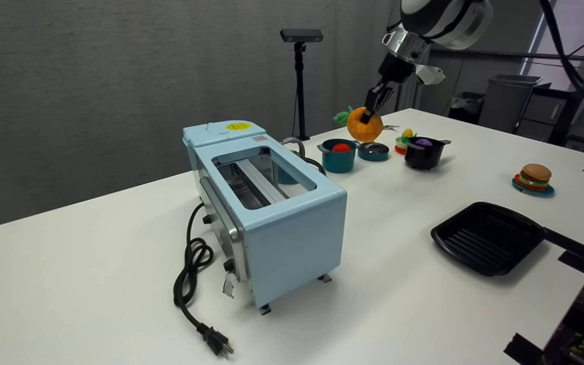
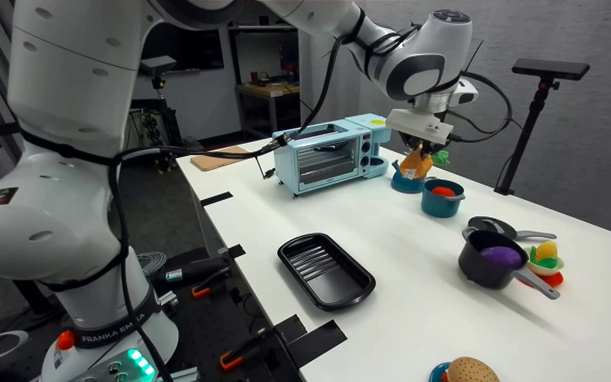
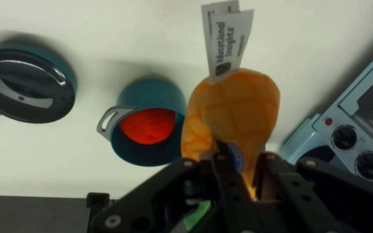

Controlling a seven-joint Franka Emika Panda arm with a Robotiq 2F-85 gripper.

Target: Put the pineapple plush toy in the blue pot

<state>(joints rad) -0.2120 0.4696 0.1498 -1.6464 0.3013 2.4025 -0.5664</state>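
The pineapple plush toy is orange-yellow with green leaves; it shows in both exterior views [image 1: 365, 128] [image 2: 416, 165] and in the wrist view [image 3: 244, 106], with a white tag. My gripper [image 1: 370, 112] [image 2: 423, 150] [image 3: 244, 158] is shut on it and holds it in the air. The blue pot [image 1: 338, 161] [image 2: 439, 205] [image 3: 152, 92] is teal with grey handles, stands upright on the table and has a red toy inside. In the wrist view the toy is right of the pot and covers part of its right rim. The fingers hide part of the toy.
A light blue toaster oven [image 1: 297, 243] [image 2: 324, 159] and a teal kettle [image 2: 406, 184] stand close by. A black-lidded teal pan [image 1: 373, 151] [image 3: 28, 87] is beside the pot. A black pot [image 2: 488, 273] with a purple toy, a square black pan [image 2: 332, 281] and a burger toy [image 1: 534, 177] are farther off.
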